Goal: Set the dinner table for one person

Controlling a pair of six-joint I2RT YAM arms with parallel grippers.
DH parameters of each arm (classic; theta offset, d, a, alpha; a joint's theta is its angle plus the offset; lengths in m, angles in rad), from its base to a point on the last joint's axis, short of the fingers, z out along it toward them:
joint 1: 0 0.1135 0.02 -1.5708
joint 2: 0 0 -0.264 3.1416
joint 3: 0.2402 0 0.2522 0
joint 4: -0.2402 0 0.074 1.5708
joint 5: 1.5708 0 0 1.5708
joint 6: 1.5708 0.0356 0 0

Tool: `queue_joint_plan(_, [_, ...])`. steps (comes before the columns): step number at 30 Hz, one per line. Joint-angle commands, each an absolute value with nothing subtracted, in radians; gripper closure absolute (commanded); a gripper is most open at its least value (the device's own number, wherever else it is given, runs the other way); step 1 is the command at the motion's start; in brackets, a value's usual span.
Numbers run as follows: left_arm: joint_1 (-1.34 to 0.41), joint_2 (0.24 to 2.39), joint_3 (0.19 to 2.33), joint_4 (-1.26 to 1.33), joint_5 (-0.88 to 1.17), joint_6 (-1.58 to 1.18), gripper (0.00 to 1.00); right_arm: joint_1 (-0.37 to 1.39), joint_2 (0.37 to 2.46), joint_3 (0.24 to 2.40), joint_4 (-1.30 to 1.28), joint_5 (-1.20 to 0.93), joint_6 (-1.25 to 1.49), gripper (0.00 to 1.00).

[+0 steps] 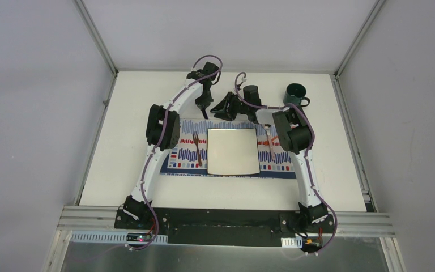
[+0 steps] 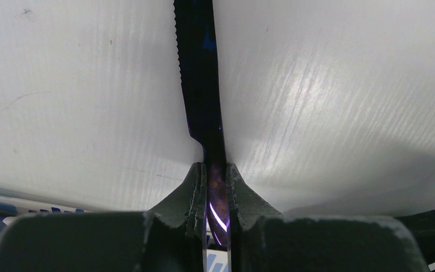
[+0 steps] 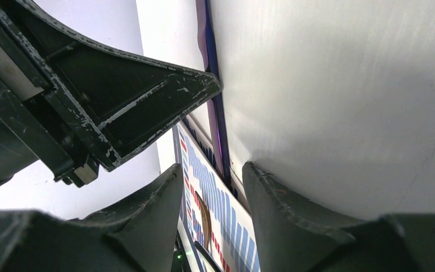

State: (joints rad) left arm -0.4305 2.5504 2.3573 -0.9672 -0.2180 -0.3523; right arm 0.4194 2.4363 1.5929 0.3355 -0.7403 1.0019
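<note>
The dinner table (image 1: 124, 141) fills the middle of my overhead view: a plain white top with aluminium rails along its sides, both arm bases bolted at its near edge. A striped placemat (image 1: 181, 158) in blue, red and white lies around the middle of the table, a little toward the near edge. A square white plate (image 1: 233, 151) sits at its centre. A fork (image 1: 197, 148) lies on the mat just left of the plate. On the right side of the mat there is another utensil (image 1: 269, 143), half hidden under the right arm, so I can't say what kind. A dark green mug (image 1: 296, 95) stands near the far right corner, well apart from the mat.

Both arms reach over the mat toward the far half of the table. On the left wrist camera, the left gripper (image 2: 216, 175) has its fingers pinched tight on the handle of a dark serrated knife (image 2: 201, 85). The blade points away over the bare white surface just past the mat's far edge — I can't tell whether it touches the table. The right gripper (image 1: 226, 107) hovers just beside the left one. Its fingers (image 3: 161, 195) stand moderately apart with nothing between them — through the gap I see the mat's stripes, the table and part of the knife.
</note>
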Motion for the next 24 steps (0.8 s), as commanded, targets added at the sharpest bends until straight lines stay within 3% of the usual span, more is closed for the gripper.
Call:
queue_joint_plan(1, [-0.41,2.503,2.344,-0.934,-0.306,-0.328,1.0,0.398,2.465,1.56,0.294,-0.711,0.972,0.5])
queue_joint_plan(24, [-0.399,2.495,2.458,-0.934,-0.246,-0.293,1.0,0.406,2.476,1.566,0.295,-0.713,0.974,0.5])
